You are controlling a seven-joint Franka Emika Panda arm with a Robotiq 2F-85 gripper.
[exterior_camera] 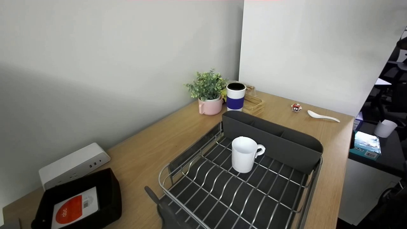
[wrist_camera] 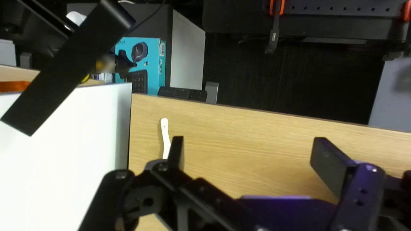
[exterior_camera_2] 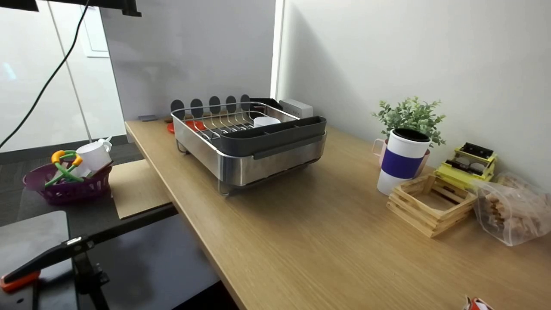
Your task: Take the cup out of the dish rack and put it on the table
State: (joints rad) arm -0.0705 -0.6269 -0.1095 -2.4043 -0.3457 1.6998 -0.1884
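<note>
A small white mug (exterior_camera: 243,156) is standing mouth up inside the large dish rack (exterior_camera: 241,197), right of centre in the frame of an exterior view; its loop handle is pointing right, and the rack's dark grey utensil holder (exterior_camera: 272,143) is running close behind it. I can't tell whether mug and holder are touching. In an exterior view, only the upper part of the white mug (exterior_camera_2: 267,121) is showing over the holder, just above the middle of the frame. The rack is resting on a long, light-brown wooden table (exterior_camera_2: 310,241). In the wrist view, the gripper (wrist_camera: 249,153) is taking up the lower part of the frame, and its black fingers (wrist_camera: 330,165) are standing wide apart, wood grain showing between them. Left of centre there, a white spoon (wrist_camera: 165,131) is lying on the table, partly hidden by a finger. In an exterior view, a leafy plant (exterior_camera: 208,86) in a pink mug (exterior_camera: 211,107) is standing beside a blue-banded white tumbler (exterior_camera: 235,98), just above the middle of the frame.
</note>
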